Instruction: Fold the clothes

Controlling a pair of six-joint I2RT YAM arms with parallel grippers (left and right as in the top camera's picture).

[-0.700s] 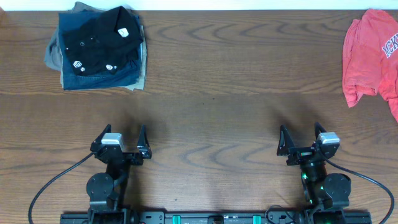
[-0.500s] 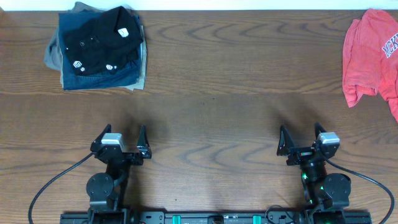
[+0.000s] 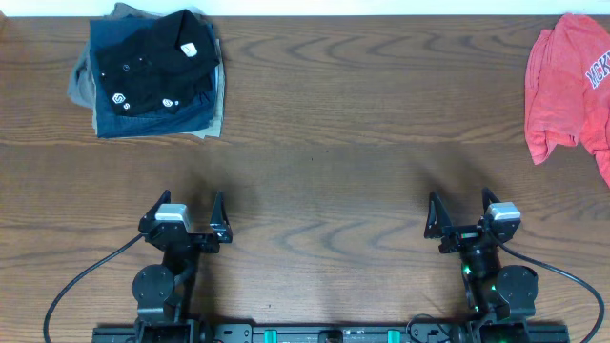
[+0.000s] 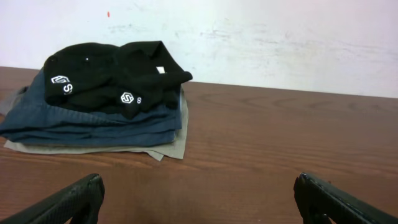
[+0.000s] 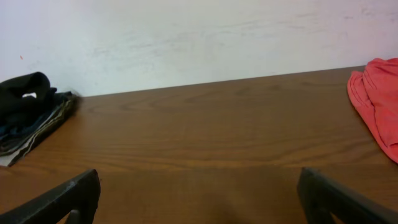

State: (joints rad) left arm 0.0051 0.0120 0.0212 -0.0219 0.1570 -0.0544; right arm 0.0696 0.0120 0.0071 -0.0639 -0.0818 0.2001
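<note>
– Checking overhead first: nothing has shifted since a moment back. Both arms sit parked at my near edge of the table (image 3: pixel 324 124), the left gripper (image 3: pixel 193 202) and right gripper (image 3: pixel 459 202) pointing away from me, jaws spread wide, nothing in them.

– So no progress on the folding?

– None that I'd claim. The red-orange T-shirt (image 3: pixel 570 81) lies crumpled at the far right corner, cut off by the frame edge, well apart from either arm. The folded stack (image 3: pixel 143 110), with the black shirt (image 3: pixel 152 55) on top, sits far left; I leave that alone.

– Left wrist?

– I get a low, level look across the wood. The fingers (image 4: pixel 73 200) show at the bottom corners, wide apart, with bare table between them. The stack is ahead and to the left: black shirt over a blue garment (image 4: pixel 93 124) over a khaki layer (image 4: pixel 169 147).

– Right wrist?

– Same level pose, fingers (image 5: pixel 67 196) wide, empty. The T-shirt's edge (image 5: pixel 376 99) shows ahead, off to the right. My read: the right arm has to reach out and drag it to the middle before any fold.
</note>
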